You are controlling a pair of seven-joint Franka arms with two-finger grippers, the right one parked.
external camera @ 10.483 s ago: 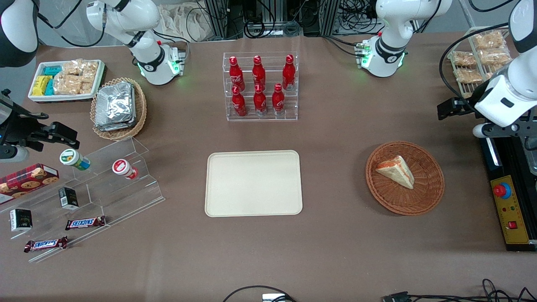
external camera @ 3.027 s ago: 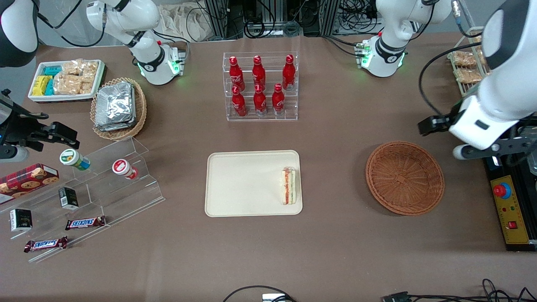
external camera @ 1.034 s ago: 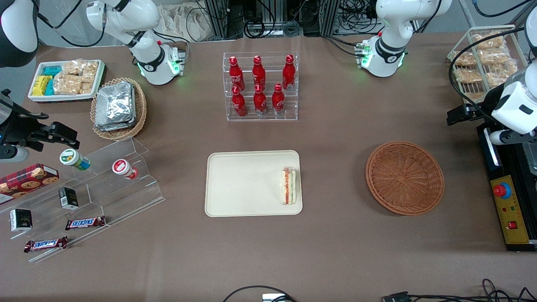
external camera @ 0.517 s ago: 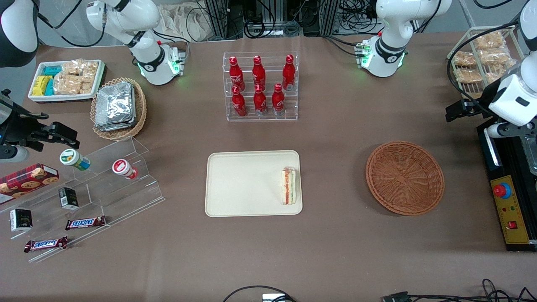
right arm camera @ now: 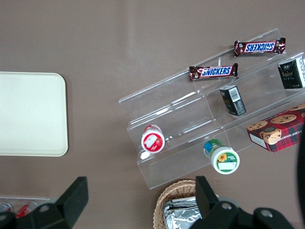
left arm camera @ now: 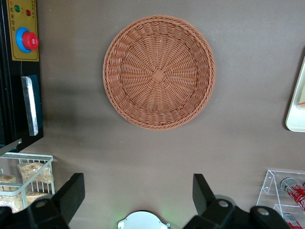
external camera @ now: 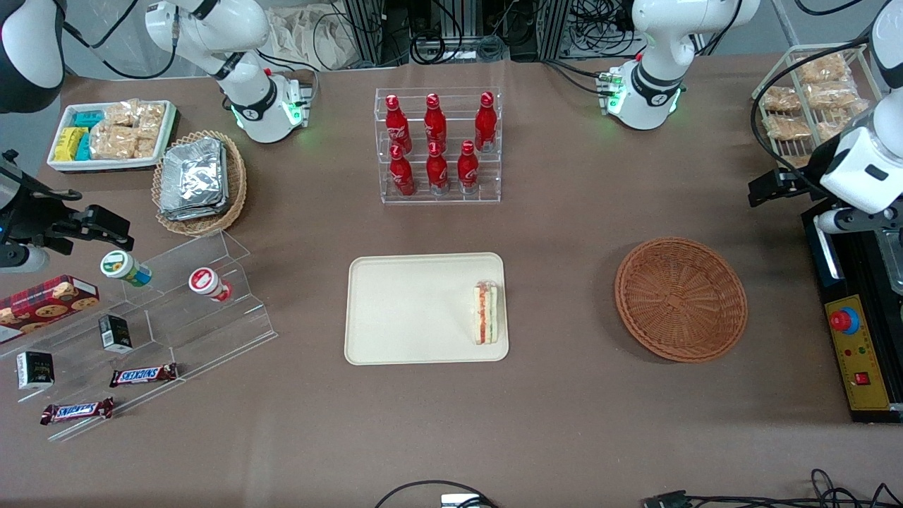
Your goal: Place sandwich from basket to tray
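Moved from basket (external camera: 681,299) to tray (external camera: 409,310), sandwich (external camera: 485,312) lies well apart from wide-open pincer (left arm camera: 138,193).

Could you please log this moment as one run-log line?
sandwich: on tray | basket: empty | hand: open, above table, farther than basket

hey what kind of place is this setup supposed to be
Likely a robot lab's mock snack shop: a clear acrylic rack of red cola bottles, stepped acrylic shelves with chocolate bars, and cabling past the table. The left gripper hangs open above the table.
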